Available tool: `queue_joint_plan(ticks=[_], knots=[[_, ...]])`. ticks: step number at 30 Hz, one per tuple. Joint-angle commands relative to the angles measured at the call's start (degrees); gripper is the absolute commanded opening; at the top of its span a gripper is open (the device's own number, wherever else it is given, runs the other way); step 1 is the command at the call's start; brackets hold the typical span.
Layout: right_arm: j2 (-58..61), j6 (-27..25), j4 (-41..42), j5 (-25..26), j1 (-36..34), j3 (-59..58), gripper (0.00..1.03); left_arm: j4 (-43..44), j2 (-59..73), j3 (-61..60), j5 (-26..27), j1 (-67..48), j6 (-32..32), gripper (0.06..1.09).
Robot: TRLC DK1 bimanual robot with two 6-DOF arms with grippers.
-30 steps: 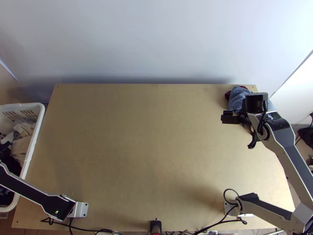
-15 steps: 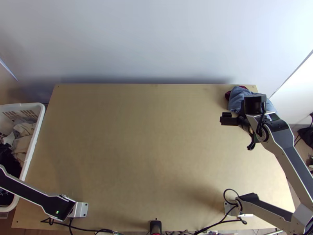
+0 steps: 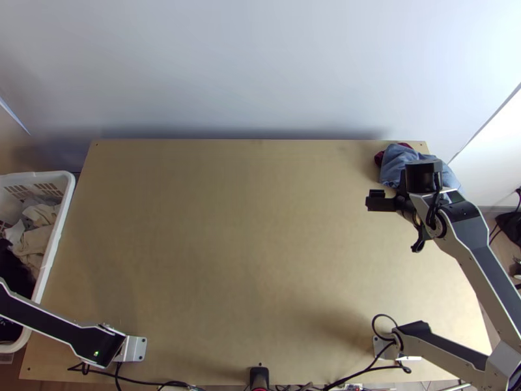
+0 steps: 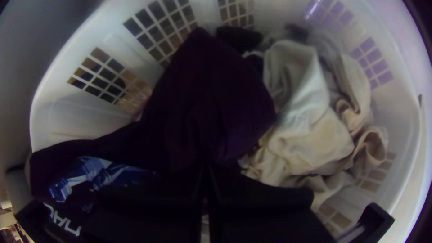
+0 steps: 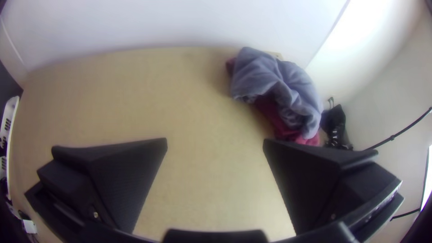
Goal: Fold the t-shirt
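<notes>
pale wall behind, bare wooden surface (image 3: 247, 247) in front of it: from up high there's loads of room to lay a shirt out. the white basket (image 3: 57, 228) stands off the left edge, with the left arm (image 3: 58, 326) stretched across its near part. some dark cloth shows in there next to beige clothes (image 3: 39, 238). over at the far right, the right gripper (image 3: 380, 201) hangs near a bunched blue-grey cloth (image 3: 396, 164) with red cloth (image 3: 379, 158) poking out from it. if that arm swings out carelessly, i'd guess it could snag the pile and drag it into the folding space.

from the left wrist, i look down into the basket, and the left gripper (image 4: 205, 173) has its jaws pressed together on the dark purple t-shirt (image 4: 209, 99), which is bunched, with a blue print (image 4: 96, 173) on part of it. what worries me is how the pinch looks: a gathered bit of cloth, no clear hem or shoulder, so the weight of the rest might pull it free on the way up. the shirt also lies against the beige stuff, so a second garment could ride along, or a loose fold could catch on the rim.

from the right wrist, the jaws are spread wide with nothing between them. they'd probably have to meet the shirt over the middle; closing too soon there would miss the edge.
</notes>
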Motion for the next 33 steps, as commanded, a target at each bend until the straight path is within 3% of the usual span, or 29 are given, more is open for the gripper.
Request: queue_joint_plan(ticks=[1, 6, 11, 21, 33], knots=[[-0.18, -0.02, -0.29, -0.01, 0.5, 0.61, 0.99, 0.33, -9.66, -1.86, 4.97, -1.51, -0.83, 0.1], [-0.09, -2.31, -3.54, -1.42, 0.85, 4.57, 0.99, -0.72, -21.44, -3.79, 7.52, -4.49, 1.02, 0.1], [0.53, -5.21, -7.49, -4.05, 2.35, 10.02, 0.99, -4.32, -29.26, -2.21, 13.85, -6.43, 2.07, 0.1], [0.79, -6.0, -10.75, -4.05, 3.58, 14.76, 0.99, -9.77, -41.74, 3.77, 22.81, -14.34, 1.99, 0.1], [-1.14, -6.79, -13.38, -4.05, 3.58, 14.76, 0.99, -11.71, -52.12, 9.39, 26.07, -34.29, 1.9, 0.1]])
